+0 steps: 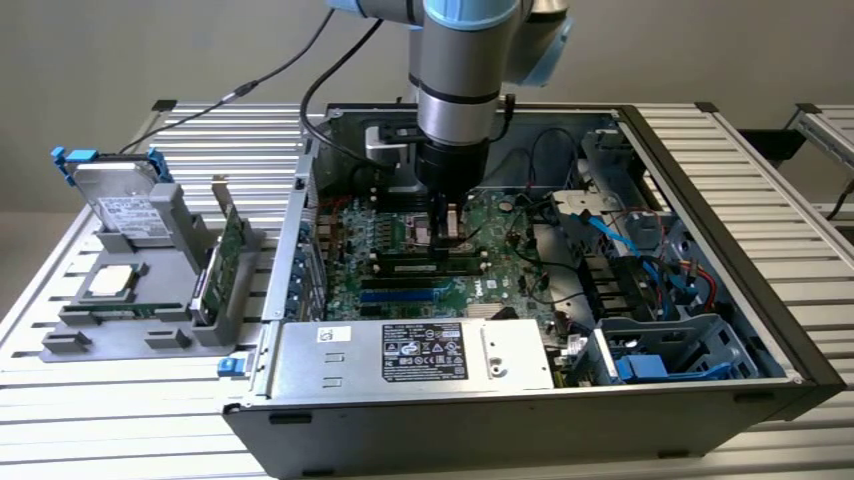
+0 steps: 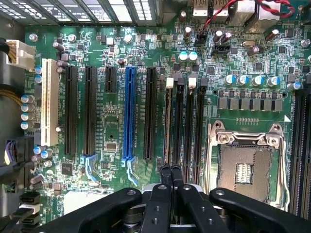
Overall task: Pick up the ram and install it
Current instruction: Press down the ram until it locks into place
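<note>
My gripper [image 1: 449,238] hangs straight down inside the open computer case, over the black memory slots [image 1: 416,266] of the green motherboard [image 1: 387,225]. In the wrist view its two black fingers [image 2: 165,175] are pressed together, and the gripper [image 2: 171,171] is shut with nothing between them. Directly beyond the fingertips the ram [image 2: 167,127] shows edge-on as a thin line standing in the first memory slot, with a white latch [image 2: 169,82] at its far end. I cannot tell whether the fingertips touch it.
Next to the slots sits the empty CPU socket [image 2: 245,167]. A blue expansion slot [image 2: 129,114] and a white one [image 2: 47,102] lie on the other side. The power supply [image 1: 414,355] and drive cage [image 1: 667,350] fill the case front. A grey rack [image 1: 147,300] at the exterior view's left holds a drive [image 1: 120,205] and a green card [image 1: 230,250].
</note>
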Tool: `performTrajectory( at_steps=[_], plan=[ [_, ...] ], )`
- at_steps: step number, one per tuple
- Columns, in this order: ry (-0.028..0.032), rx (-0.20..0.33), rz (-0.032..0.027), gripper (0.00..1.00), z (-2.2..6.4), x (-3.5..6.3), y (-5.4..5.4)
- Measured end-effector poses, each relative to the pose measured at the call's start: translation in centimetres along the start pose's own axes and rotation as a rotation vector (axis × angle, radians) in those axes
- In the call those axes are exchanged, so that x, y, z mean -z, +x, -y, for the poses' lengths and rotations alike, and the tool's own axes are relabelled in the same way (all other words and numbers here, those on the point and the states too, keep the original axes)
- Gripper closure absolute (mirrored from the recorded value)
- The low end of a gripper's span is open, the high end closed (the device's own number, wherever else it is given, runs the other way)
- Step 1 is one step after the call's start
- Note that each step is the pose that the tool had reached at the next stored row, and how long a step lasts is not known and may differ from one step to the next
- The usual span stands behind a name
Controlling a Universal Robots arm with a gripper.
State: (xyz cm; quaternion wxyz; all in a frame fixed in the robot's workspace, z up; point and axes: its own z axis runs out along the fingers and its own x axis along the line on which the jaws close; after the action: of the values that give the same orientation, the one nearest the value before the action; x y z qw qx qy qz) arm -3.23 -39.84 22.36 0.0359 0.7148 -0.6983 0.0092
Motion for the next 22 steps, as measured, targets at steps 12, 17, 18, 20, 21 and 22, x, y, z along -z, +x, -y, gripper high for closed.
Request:
performTrajectory(
  at_steps=[12,17,18,20,21,22],
  plan=[
    [0.0005,0.000,0.0023,0.90,-0.07,2.00,0.1],
    [0.0004,0.000,0.0029,0.90,-0.07,2.01,0.1],
    [0.0004,0.000,0.0031,0.90,-0.07,2.01,0.1],
    [0.0004,0.000,0.0034,0.90,-0.07,2.01,0.1],
    [0.0004,0.000,0.0035,0.90,-0.07,2.01,0.1],
    [0.0004,0.000,0.0037,0.90,-0.07,2.01,0.1]
  ],
)
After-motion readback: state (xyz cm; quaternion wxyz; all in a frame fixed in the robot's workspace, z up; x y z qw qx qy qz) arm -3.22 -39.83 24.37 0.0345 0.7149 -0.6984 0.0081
